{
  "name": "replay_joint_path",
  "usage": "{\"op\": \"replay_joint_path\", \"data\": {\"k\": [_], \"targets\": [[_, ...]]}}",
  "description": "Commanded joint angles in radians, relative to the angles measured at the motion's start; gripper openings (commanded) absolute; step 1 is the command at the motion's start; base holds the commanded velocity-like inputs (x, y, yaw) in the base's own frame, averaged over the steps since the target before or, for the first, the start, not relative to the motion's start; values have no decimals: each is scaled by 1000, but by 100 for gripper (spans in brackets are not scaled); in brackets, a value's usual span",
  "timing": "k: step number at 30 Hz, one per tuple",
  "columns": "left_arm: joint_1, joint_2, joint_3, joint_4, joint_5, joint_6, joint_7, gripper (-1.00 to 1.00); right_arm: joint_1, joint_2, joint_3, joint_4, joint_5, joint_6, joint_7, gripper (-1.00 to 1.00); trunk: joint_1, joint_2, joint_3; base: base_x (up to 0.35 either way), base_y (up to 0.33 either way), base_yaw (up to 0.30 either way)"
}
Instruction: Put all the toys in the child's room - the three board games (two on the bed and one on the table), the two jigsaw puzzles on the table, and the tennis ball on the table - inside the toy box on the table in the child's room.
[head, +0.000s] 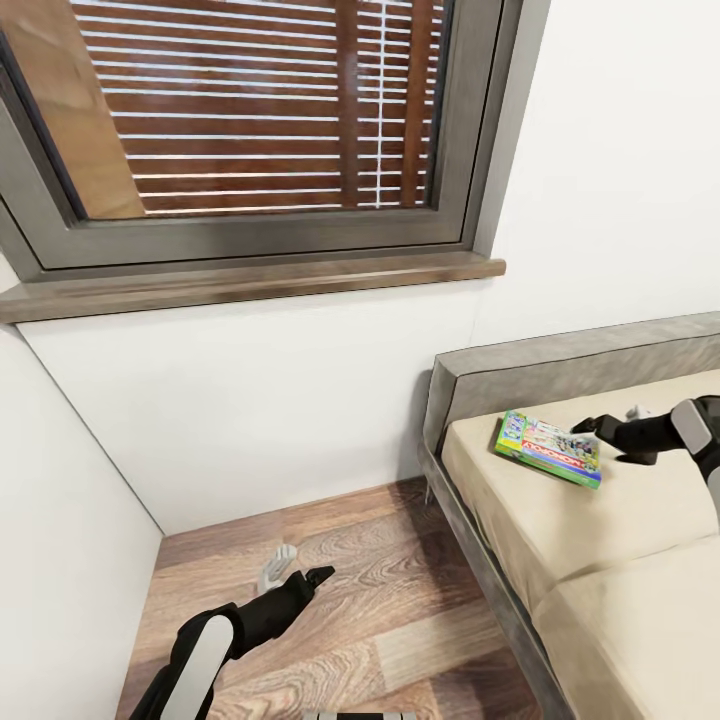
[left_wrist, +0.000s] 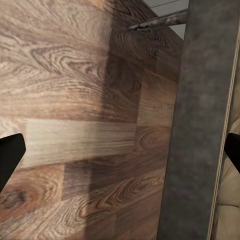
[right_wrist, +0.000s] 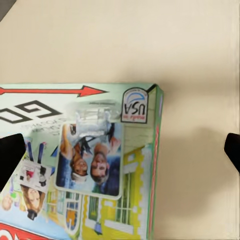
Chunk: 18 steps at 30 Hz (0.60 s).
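Hovering over the Monopoly box on the bed, the right gripper shows fingers spread, seemingly empty. Centre over the box edge, descend squarely. Left gripper hangs open above the floor.

Our left arm: held low, forearm black with a white cuff, reaching forward. Our left gripper: fingers spread apart, holding nothing; black fingertips at the edges of the left wrist view. Our right arm: stretched in from the right. Our right gripper: fingers parted, black fingertips set wide.
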Motion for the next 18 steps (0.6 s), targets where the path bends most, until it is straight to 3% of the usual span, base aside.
{"op": "replay_joint_path", "data": {"k": [1,18], "targets": [[0,0,1,0,-1,4,-3,100,-1,-3,-5,-1,2,2,3,100,0,0,-1,0,0,0],[0,-1,1,3,-1,4,-2,100,-1,-13,-4,-1,0,-43,5,100,0,0,-1,0,0,6]]}}
